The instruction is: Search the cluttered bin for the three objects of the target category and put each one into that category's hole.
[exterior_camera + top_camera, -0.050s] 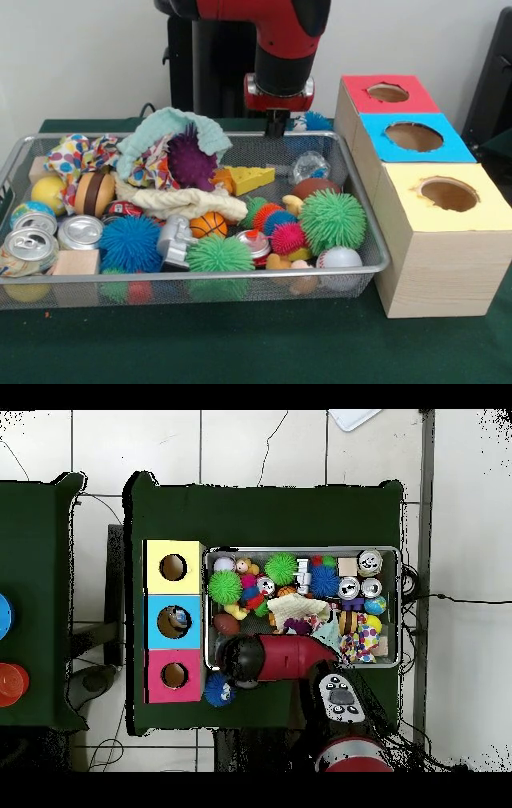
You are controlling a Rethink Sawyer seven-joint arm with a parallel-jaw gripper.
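A green-covered table [240, 344] is seen bearing a wire bin [376, 260] crowded with balls, cans and toys. Beside it stand boxes with red, blue and yellow holes [414, 136]. The gripper [277, 124] is held above the bin's far rim; its opening cannot be told.

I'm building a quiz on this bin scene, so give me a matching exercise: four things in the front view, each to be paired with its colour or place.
Things:
1. cheese wedge
2. baseball
3. big green spiky ball
4. spiky blue ball

Descriptions:
A. white, at the bin's front right corner
B. just behind the baseball
C. yellow, mid-bin toward the back
D. beside the silver cans, left half of the bin

Pairs: 1-C, 2-A, 3-B, 4-D
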